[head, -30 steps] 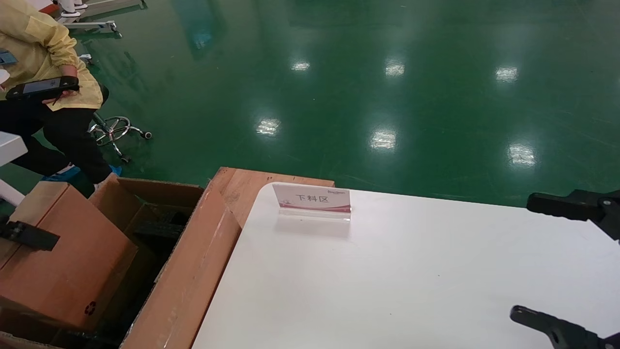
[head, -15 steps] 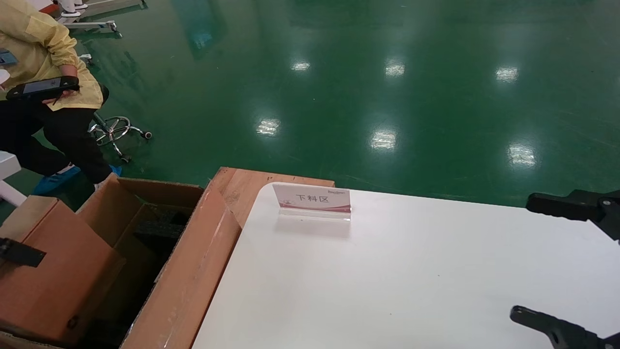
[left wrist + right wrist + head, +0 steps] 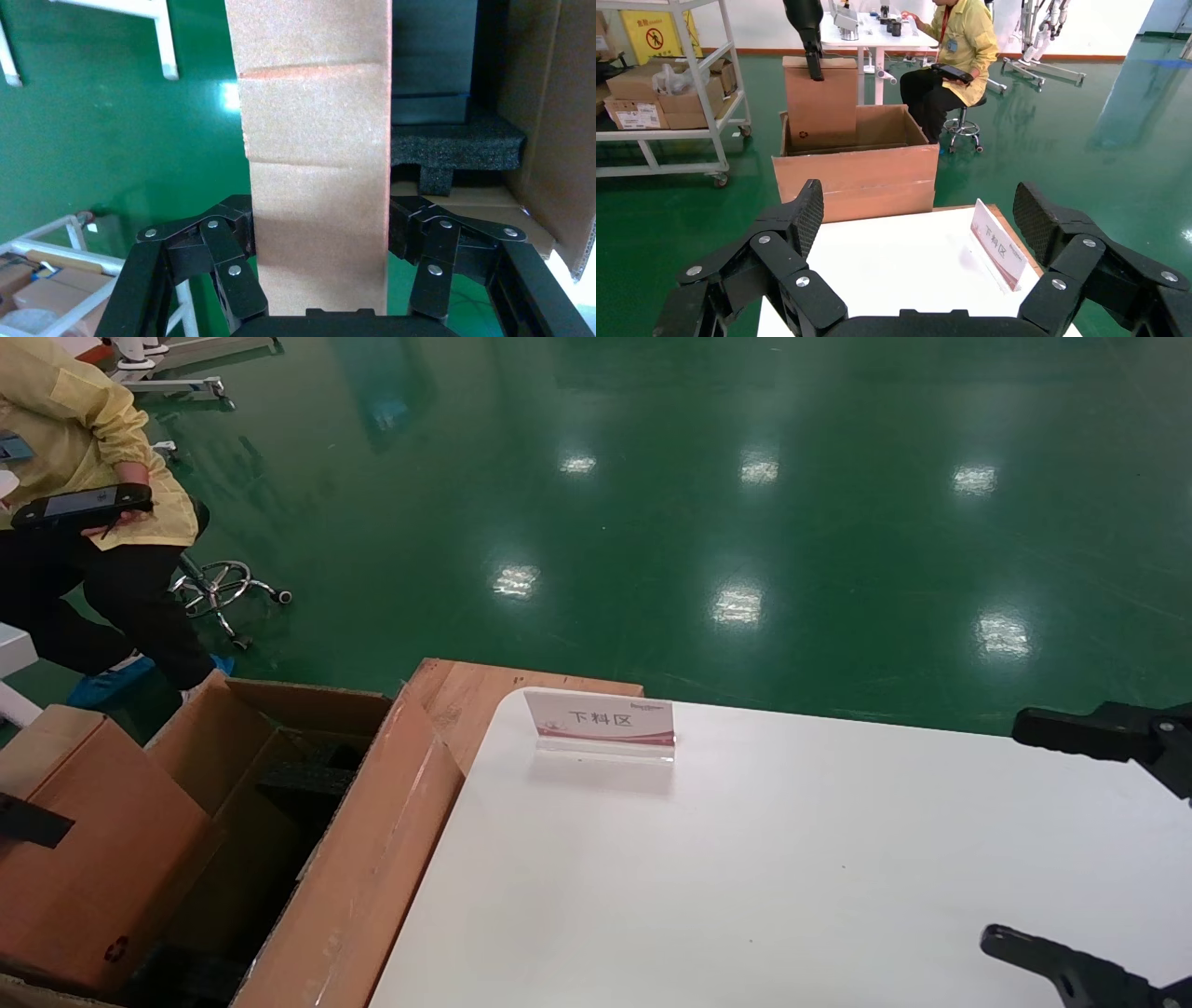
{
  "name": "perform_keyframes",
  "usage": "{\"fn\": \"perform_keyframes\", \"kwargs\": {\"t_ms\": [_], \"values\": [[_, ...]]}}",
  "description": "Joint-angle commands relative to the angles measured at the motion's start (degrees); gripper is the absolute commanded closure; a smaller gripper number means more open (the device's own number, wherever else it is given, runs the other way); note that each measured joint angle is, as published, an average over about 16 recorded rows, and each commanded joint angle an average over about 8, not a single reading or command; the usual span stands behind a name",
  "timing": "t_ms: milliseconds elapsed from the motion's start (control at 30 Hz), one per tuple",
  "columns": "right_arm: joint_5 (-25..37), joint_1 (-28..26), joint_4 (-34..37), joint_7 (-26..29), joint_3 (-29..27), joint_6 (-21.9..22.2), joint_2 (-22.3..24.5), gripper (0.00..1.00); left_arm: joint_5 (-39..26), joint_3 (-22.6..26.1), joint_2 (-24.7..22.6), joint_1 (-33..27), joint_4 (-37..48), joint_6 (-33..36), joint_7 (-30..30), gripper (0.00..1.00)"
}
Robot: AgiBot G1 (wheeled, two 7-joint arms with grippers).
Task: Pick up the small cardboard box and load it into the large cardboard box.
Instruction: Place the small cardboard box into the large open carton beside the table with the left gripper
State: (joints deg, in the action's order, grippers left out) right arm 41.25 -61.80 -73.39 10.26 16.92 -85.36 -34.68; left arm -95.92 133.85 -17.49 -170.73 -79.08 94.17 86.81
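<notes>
My left gripper [image 3: 320, 232] is shut on the small cardboard box [image 3: 316, 140], with one finger pressed on each side face. In the head view the small box [image 3: 93, 840] stands at the far left, partly down inside the large cardboard box [image 3: 372, 840], with a black finger [image 3: 33, 822] across it. Black foam [image 3: 457, 144] lies inside the large box beside it. The right wrist view shows the small box [image 3: 821, 105] upright in the large box [image 3: 856, 179]. My right gripper [image 3: 1010, 831] is open and empty over the table's right side.
A white table [image 3: 745, 877] carries a small sign stand [image 3: 601, 719] near its far edge. A wooden board [image 3: 475, 696] lies between table and large box. A person in yellow [image 3: 65, 449] sits on a stool [image 3: 219, 589] behind the box. A shelf cart [image 3: 666, 91] stands farther off.
The small box has moved left and down into the large box, still in my left gripper. The right arm has not moved.
</notes>
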Motion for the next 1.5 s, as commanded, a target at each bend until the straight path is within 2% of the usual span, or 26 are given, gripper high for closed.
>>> {"fn": "perform_keyframes", "kwargs": {"t_ms": [33,367,733,1500], "values": [[0.00,0.00,0.00,0.00,0.01,0.00,0.00,0.00,-0.16,-0.14,0.10,0.13,0.00,-0.08,-0.57,1.00],[-0.03,-0.01,0.00,-0.02,0.04,0.02,0.02,0.00,-2.24,-1.11,1.75,1.07,0.17,-0.90,-4.00,1.00],[-0.05,-0.02,0.00,-0.04,0.07,0.03,0.03,0.00,-2.69,-5.89,1.87,7.06,2.94,-4.26,-8.53,1.00],[-0.10,-0.03,0.00,-0.07,0.14,0.06,0.06,0.00,-4.53,-8.96,4.14,10.55,2.82,-6.69,-11.40,1.00]]}}
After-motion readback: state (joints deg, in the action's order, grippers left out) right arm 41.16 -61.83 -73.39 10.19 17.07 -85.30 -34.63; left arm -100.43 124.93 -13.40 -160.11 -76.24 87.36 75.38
